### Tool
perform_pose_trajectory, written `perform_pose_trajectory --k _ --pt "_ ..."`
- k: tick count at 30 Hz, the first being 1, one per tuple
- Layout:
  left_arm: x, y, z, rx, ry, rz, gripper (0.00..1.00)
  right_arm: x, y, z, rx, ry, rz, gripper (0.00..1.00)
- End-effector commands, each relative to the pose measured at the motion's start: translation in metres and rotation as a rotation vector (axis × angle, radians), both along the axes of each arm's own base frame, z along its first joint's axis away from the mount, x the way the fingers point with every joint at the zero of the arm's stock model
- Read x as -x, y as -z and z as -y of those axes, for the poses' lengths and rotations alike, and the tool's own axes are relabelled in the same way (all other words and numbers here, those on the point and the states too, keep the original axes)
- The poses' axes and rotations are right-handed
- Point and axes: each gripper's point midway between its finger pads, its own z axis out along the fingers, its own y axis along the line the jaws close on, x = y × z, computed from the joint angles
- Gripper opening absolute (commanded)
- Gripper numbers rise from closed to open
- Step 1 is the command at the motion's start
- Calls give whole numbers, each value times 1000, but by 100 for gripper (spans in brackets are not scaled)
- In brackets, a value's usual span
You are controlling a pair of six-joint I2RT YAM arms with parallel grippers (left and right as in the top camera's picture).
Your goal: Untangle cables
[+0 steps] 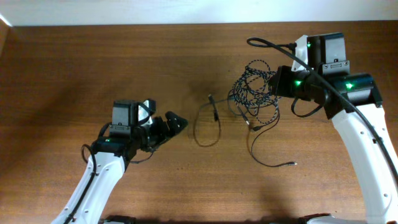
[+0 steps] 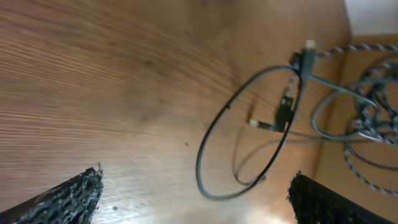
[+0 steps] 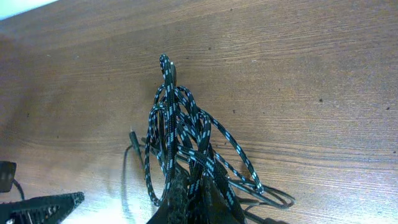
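Note:
A braided black-and-white cable (image 1: 254, 79) lies bunched at the centre right and is tangled with thin black cables. One thin black cable forms a loop (image 1: 207, 129) with a plug toward the left. Another (image 1: 268, 163) trails toward the front. My right gripper (image 1: 278, 81) is shut on strands of the braided cable (image 3: 166, 118), which fan out from its fingers (image 3: 198, 202). My left gripper (image 1: 179, 122) is open and empty, left of the loop. In the left wrist view the loop (image 2: 214, 140) lies ahead between its fingers (image 2: 199, 199), apart from them.
The brown wooden table (image 1: 93, 68) ends at a white wall along the back. The right arm's own thick black cable (image 1: 267, 43) arches above the bundle. Part of the black left gripper shows at the left edge of the right wrist view.

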Motion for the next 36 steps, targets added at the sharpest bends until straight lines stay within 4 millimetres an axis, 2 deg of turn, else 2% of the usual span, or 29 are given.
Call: perform_pose_trajectory --k 1,2,3,4,6,7,8,9,10,11,13,15,17,18,19,20,21,22,23,24,25,29,30,32,34,36 --pt "-9 -22 14 1 182 208 99 0 -6 0 -21 5 13 4" --pt "-8 -67 44 134 411 479 99 1 -8 -6 -10 -69 34 4" --pt "-14 -92 51 169 466 621 99 9 -14 -26 -54 -235 71 4" --pt "-23 -113 53 161 483 760 99 29 -32 -60 -166 -517 163 4" --pt "-27 -123 53 153 485 821 99 45 -56 -84 -281 -725 285 4" --pt "-22 -137 48 184 513 872 99 51 -66 -91 -326 -797 337 4" --pt "-15 -153 46 217 564 948 99 52 -70 -93 -341 -809 349 4" --pt "1 -183 40 239 666 1121 99 54 -72 -95 -360 -820 353 4" --pt "4 -196 34 215 681 1197 99 63 -82 -100 -436 -864 364 4" --pt "5 -200 33 205 683 1219 99 70 -88 -103 -485 -889 365 4" --pt "7 -200 37 215 696 1218 91 82 -100 -108 -575 -934 364 4" --pt "9 -200 51 222 702 1218 96 91 -110 -110 -648 -971 369 4" --pt "3 -201 63 198 660 1221 96 95 -110 -110 -669 -973 352 4" --pt "6 -201 69 209 675 1221 94 94 -109 -110 -663 -968 349 4" --pt "10 -201 75 223 694 1220 76 90 -105 -109 -633 -953 345 5" --pt "12 -201 77 227 700 1219 33 89 -103 -109 -624 -947 343 5" --pt "10 -201 77 228 685 1208 13 89 -103 -109 -623 -947 343 6" --pt "0 -201 73 230 607 1157 0 88 -102 -109 -612 -941 342 12" --pt "-14 -202 68 214 510 1119 0 83 -94 -106 -567 -912 325 22" --pt "-26 -202 62 202 419 1084 0 79 -84 -103 -517 -876 294 26" --pt "-42 -193 52 184 301 1002 0 76 -76 -100 -477 -849 273 37" --pt "-65 -156 29 138 68 768 0 60 -56 -88 -356 -741 218 65" --pt "-66 -159 27 137 64 781 0 51 -45 -79 -320 -621 141 66" --pt "-68 -169 27 163 51 807 0 53 -44 -81 -345 -579 94 66" --pt "-69 -189 28 186 51 890 0 64 -39 -98 -349 -634 74 67" --pt "-69 -192 28 188 53 907 0 79 -30 -123 -337 -712 59 67"
